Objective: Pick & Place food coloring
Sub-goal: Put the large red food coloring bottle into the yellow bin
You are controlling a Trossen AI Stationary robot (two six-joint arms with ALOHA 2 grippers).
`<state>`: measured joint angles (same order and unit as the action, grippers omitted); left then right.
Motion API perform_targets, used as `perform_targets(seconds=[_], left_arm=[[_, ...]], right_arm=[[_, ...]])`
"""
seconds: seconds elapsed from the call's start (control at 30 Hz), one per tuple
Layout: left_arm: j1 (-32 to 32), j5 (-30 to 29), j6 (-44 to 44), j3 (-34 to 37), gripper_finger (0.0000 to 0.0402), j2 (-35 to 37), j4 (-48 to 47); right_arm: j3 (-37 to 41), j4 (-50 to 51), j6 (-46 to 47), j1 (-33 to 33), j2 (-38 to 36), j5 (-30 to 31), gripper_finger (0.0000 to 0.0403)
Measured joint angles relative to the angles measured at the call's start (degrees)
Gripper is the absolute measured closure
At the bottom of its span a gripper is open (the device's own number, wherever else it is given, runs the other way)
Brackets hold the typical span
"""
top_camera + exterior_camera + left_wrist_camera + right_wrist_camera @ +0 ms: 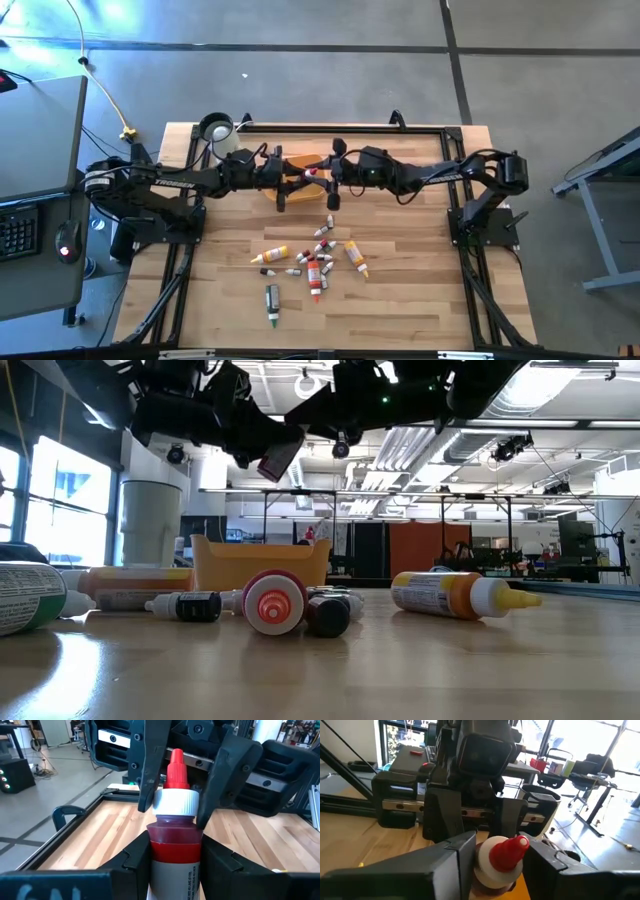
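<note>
Red food coloring bottle (175, 840) clamped at body in left tool (175, 865), held above yellow-orange tray (302, 163) at desk's far middle. Right tool (176, 795) directly opposite, fingers (150, 765) closing beside white cap; contact uncertain. Long axis of bottle roughly upright, a bit tilted, red tip toward right arm. Both arms equally near. Remaining bottles (315, 262) lying scattered on wooden desk (420, 290), nearer front. Beyond: open workshop, grey floor, white jug (217, 130) at desk corner.
</note>
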<state>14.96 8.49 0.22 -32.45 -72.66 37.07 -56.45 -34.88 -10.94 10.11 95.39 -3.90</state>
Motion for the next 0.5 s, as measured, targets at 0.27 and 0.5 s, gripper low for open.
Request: perform_targets(seconds=[0.27,0.5], left_arm=[[0.0,-0.04,-0.02,0.0,0.0278,-0.02,0.01],[0.07,-0.85,0.54,0.0,0.0278,-0.02,0.27]], right_arm=[[-0.02,0.98,0.46,0.02,-0.02,0.86,0.0262],[-0.02,1.33,-0.48,-0.03,-0.04,5.7,0.0233]])
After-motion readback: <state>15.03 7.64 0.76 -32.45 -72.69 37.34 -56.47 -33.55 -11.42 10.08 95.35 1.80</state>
